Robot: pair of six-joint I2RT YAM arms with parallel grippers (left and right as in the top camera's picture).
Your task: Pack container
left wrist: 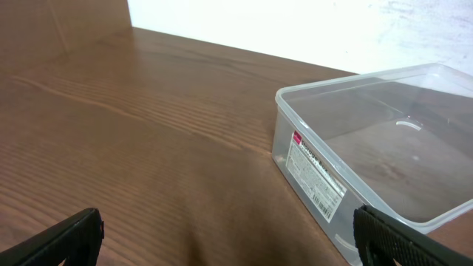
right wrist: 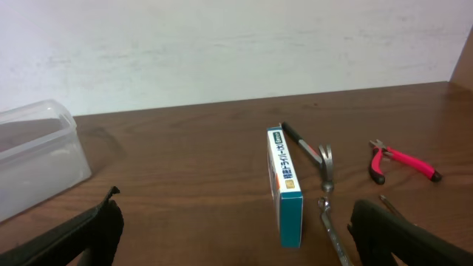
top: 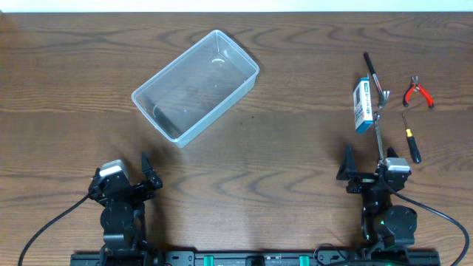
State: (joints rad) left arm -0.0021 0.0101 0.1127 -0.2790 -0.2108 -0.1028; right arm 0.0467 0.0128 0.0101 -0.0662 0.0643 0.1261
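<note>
The container (top: 196,89) is a clear plastic tub lying empty and askew at the back left of the table. It also shows in the left wrist view (left wrist: 295,94), right of centre, and at the left edge of the right wrist view (right wrist: 37,155). My left gripper (top: 120,170) (left wrist: 233,247) stands open near the front edge, short of the tub, with bare wood between its fingers. My right gripper (top: 372,166) (right wrist: 244,236) is open too, just in front of a blue-and-white box (top: 361,105) (right wrist: 284,188), and holds nothing.
Small tools lie on the right: a black-handled tool (top: 375,77) (right wrist: 318,155), a metal wrench (top: 378,137) (right wrist: 332,229), red pliers (top: 418,92) (right wrist: 403,162) and a screwdriver (top: 411,140). The wrench reaches close to my right gripper.
</note>
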